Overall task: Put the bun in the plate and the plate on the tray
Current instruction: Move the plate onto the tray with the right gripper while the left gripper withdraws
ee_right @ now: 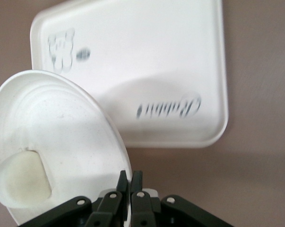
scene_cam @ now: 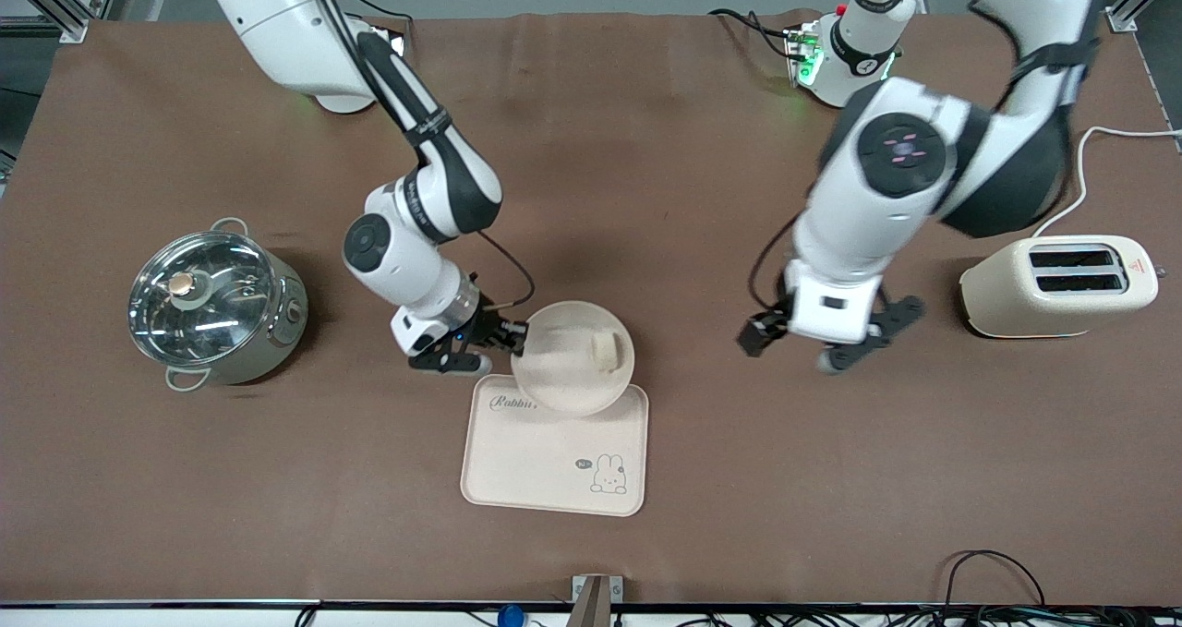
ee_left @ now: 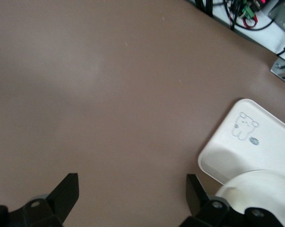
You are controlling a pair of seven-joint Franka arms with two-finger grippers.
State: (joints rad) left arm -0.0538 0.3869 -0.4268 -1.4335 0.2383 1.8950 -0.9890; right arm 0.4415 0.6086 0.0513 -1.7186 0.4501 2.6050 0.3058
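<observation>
Right pincer [scene_cam: 503, 336]: clenched on the rim of the plate [scene_cam: 563, 368], holding it tilted over the tray's edge farthest from the front camera. Bun [scene_cam: 605, 350] lies in the plate, against its rim at the end away from the pincer. Tray [scene_cam: 545, 465] flat on the surface [scene_cam: 277, 479], near the mid front edge. Left pincer [scene_cam: 845, 336]: released, fingers spread, hanging over bare surface between tray and toaster [scene_cam: 1057, 285], moving fast. Lidded pot [scene_cam: 212, 304] toward the right arm's end.
</observation>
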